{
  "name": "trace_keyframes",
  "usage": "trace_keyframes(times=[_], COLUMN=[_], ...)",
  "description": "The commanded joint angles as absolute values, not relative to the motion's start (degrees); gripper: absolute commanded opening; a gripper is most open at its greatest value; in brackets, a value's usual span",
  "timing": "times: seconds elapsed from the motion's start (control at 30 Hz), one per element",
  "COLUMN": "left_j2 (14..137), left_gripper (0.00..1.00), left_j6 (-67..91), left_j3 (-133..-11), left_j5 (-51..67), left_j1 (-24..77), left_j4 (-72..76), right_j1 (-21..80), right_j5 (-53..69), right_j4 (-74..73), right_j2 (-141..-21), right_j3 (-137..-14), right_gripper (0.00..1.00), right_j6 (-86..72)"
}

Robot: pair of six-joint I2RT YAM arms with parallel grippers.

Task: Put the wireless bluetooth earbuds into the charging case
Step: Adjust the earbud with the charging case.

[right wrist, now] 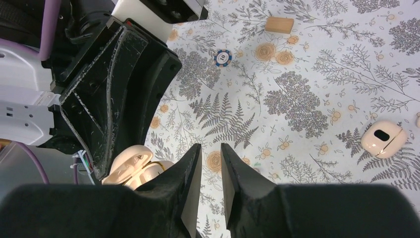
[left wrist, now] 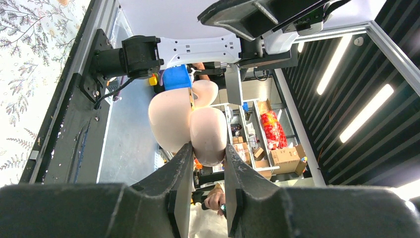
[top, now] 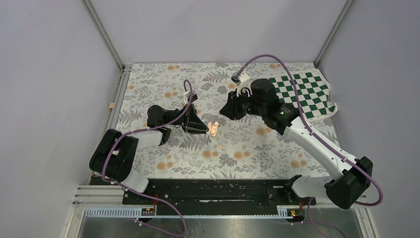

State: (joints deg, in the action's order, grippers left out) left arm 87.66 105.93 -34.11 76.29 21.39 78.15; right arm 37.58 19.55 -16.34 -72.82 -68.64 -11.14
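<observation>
While the left gripper (left wrist: 208, 148) squeezes the round peach plastic case (left wrist: 173, 119), the open right gripper (right wrist: 210, 148) holds nothing; a tiny cream plastic earbud (right wrist: 382, 139) lies at its view's right.

**A Flowery Cloth and a Few Small Things**

The table is covered with a pale cloth (top: 163, 84) that has grey ferns and orange flowers on it. At the far right corner, a green and white checked cloth (top: 312, 94) lies on top of the flowery one. Its edge is a bit crumpled.

A small tan block (right wrist: 279, 24) lies flat on the flowery cloth. A round blue and white chip (right wrist: 223, 58) sits near it, not touching.

Plain grey walls (top: 49, 74) stand around the table, with silver metal posts (top: 103, 33) at the far corners.

The left wrist view shows a room with shelves (left wrist: 247, 129), brown boxes (left wrist: 285, 156), a red bag (left wrist: 271, 130) and long bright lights (left wrist: 365, 113) on a dark ceiling.
</observation>
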Motion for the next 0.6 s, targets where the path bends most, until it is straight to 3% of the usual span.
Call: trace_keyframes(times=[0.0,0.57], left_j2=[85.7,86.4], left_gripper=[0.00,0.00], left_j6=[105.2,105.1], left_j3=[-34.2,-34.6], left_j5=[75.0,74.9], left_j1=[20.9,21.0], left_j4=[81.9,81.9], right_j1=[37.4,39.6], right_j5=[19.9,21.7], right_j4=[-13.3,-15.8], right_j2=[-72.8,-70.2], right_j3=[-70.1,-66.8], right_gripper=[0.27,0.18], right_j6=[-12.8,-12.2])
